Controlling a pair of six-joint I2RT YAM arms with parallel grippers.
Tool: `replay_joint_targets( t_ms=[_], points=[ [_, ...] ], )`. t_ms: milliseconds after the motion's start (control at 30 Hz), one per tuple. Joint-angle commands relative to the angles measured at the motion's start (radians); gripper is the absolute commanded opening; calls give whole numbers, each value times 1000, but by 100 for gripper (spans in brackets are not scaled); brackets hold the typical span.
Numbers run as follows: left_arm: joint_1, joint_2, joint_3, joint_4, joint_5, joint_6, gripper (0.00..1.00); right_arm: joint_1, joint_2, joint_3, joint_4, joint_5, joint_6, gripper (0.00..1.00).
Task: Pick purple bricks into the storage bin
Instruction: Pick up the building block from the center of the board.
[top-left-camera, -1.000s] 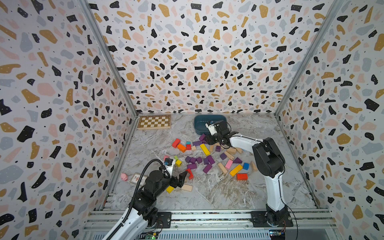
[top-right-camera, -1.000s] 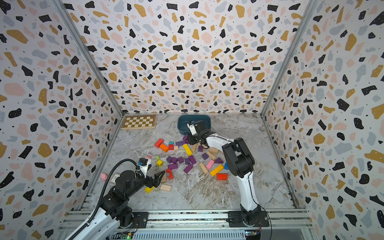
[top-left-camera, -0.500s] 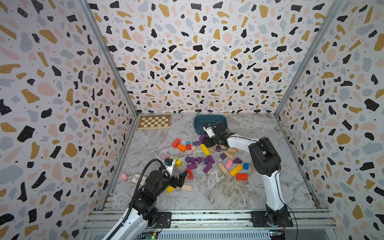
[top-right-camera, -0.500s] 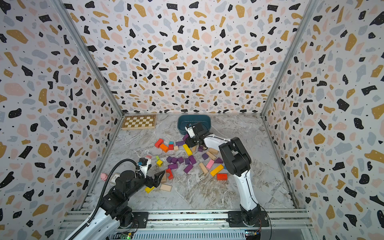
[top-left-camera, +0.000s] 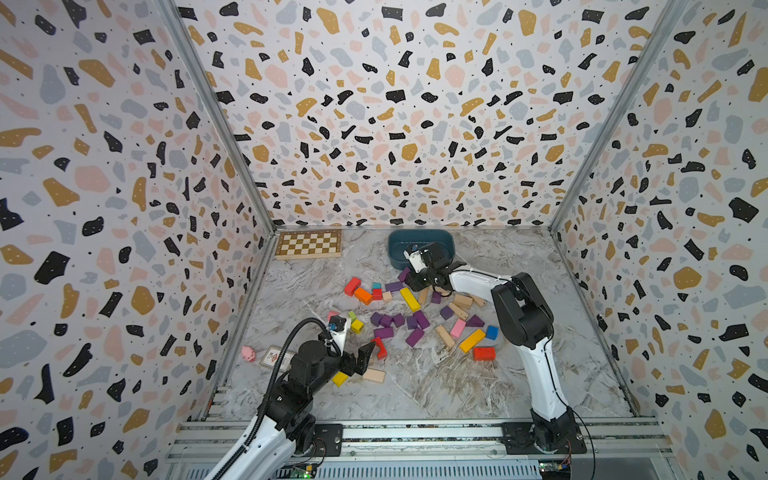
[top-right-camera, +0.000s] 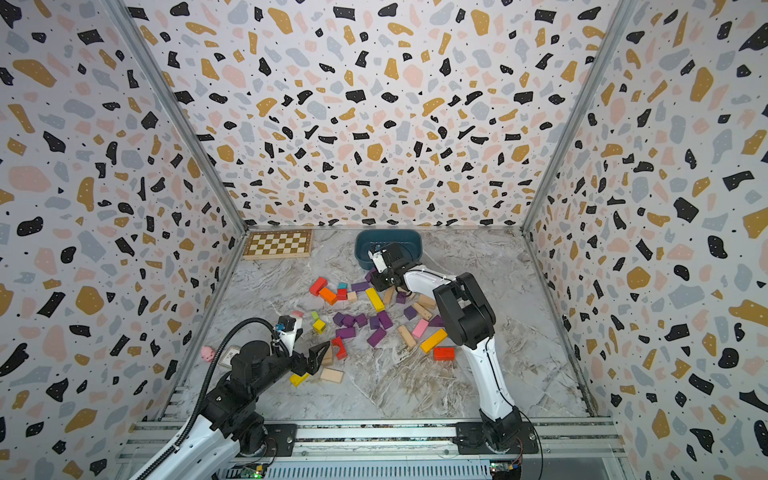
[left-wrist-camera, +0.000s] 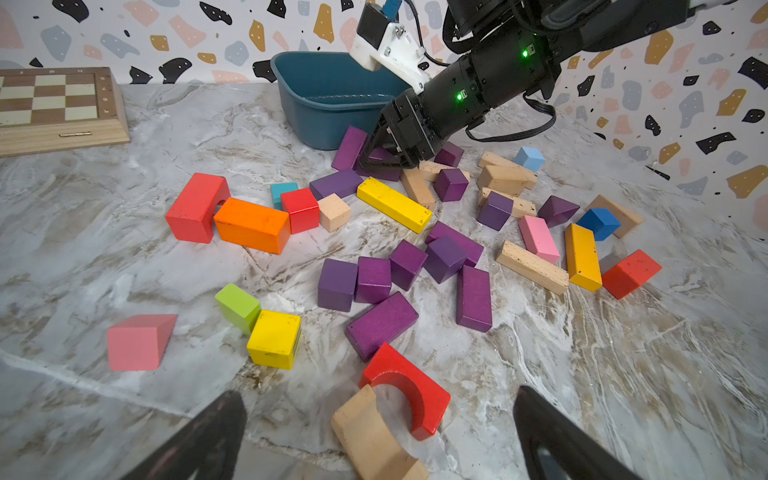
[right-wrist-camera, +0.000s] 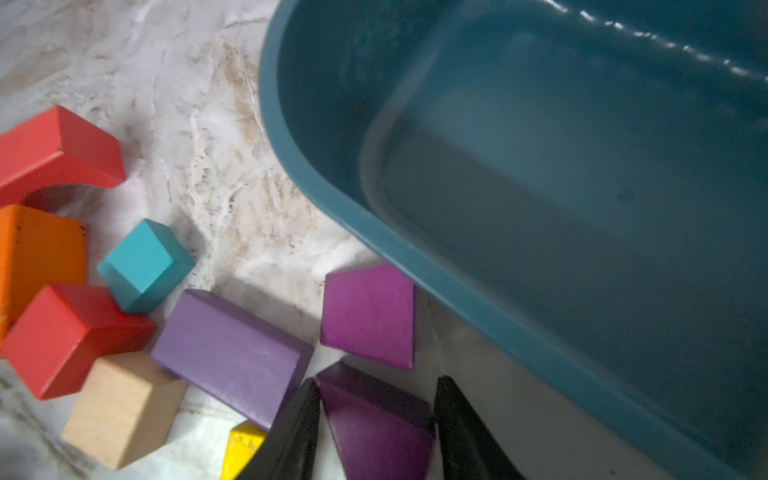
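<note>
Storage bin (top-left-camera: 417, 239): dark teal tub, oblong, rounded corners, upright at the back of the table.

Purple bricks (left-wrist-camera: 372, 280): matte cubes, bars and wedges. Those in view lie outside the bin.
- Main cluster: mid-table, several touching.
- One bar (left-wrist-camera: 349, 147) stands tilted just beside the bin's front wall.
- One wedge (right-wrist-camera: 374, 424) sits between the fingers of my right pincer (right-wrist-camera: 377, 384), touching both.
- A cube (left-wrist-camera: 451, 183) and a second wedge (left-wrist-camera: 557, 210) lie apart nearby.
</note>
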Motion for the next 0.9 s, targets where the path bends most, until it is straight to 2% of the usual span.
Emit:
replay_joint_targets(
  t_ms=[0, 100, 333, 867],
  points=[
    [-4, 0, 9, 47, -1, 1, 99, 5, -11, 25, -37, 12, 0, 44],
    [-4, -1, 8, 47, -1, 0, 99, 6, -18, 13, -35, 20, -3, 42],
    [-4, -3, 8, 46, 0, 3, 99, 5, -46, -19, -16, 34, -3, 25],
    [-3, -3, 7, 49, -7, -2, 99, 5, -232, -56, -90, 68, -9, 17]
  ],
)
